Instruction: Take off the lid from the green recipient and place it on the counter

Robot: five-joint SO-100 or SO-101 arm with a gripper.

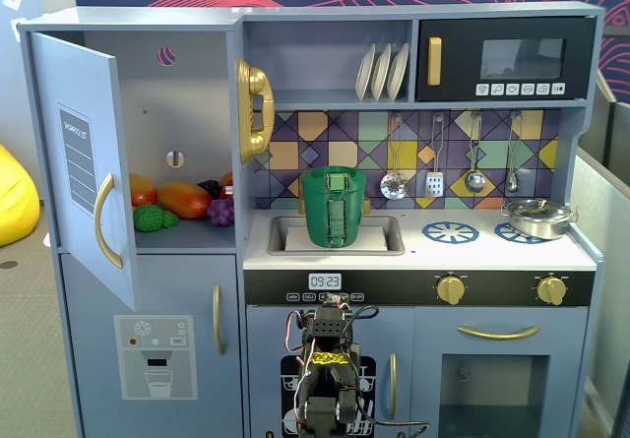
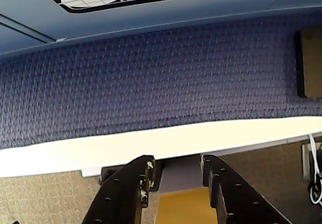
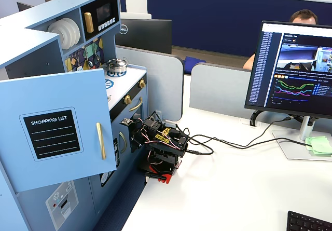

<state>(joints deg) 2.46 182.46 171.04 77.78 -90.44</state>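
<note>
Resting folded low against the kitchen front, the pincer hangs apart and empty; the lid caps the green recipient in the sink.

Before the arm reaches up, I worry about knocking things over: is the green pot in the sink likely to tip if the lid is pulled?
Possibly. The green pot stands tall and upright in the sink, so a sideways tug could tip it. It looks like a light toy, so it may lift along with the lid.
</note>
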